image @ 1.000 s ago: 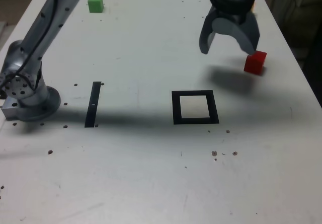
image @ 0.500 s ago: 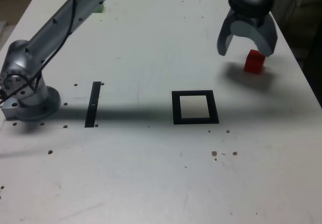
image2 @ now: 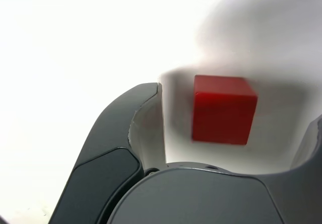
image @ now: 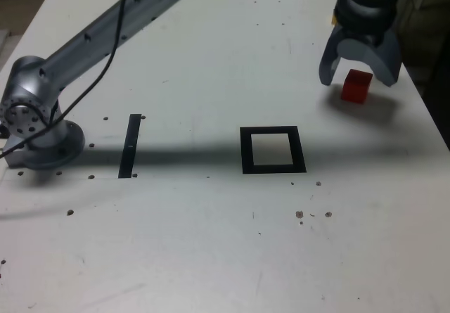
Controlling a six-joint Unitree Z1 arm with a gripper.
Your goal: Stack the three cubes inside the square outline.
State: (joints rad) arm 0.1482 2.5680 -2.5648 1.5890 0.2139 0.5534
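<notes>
you have a white table (image: 211, 243), scuffed and dotted with small holes, with the arm's base sitting at the exterior view's left. over the last second the claw (image: 360, 63) has moved a little further right in that view and dropped down, so it now straddles the red cube (image: 356, 86); a second ago it hung higher and to the cube's left. its jaws are spread wide, one on each side of the cube, and the wrist view shows the red cube (image2: 223, 109) sitting between them with gaps on both sides, so nothing is pinched yet. that likely means the first pick is about to happen.

count what shows now: one red cube, one black square outline (image: 273, 150) with a pale centre and nothing in it, one narrow black strip (image: 130, 145). the green cube, visible a second ago at the far left, is now hidden behind the arm, and only a bit of the yellow cube shows behind the claw. the red cube rests well apart from the square, up and right of it.
</notes>
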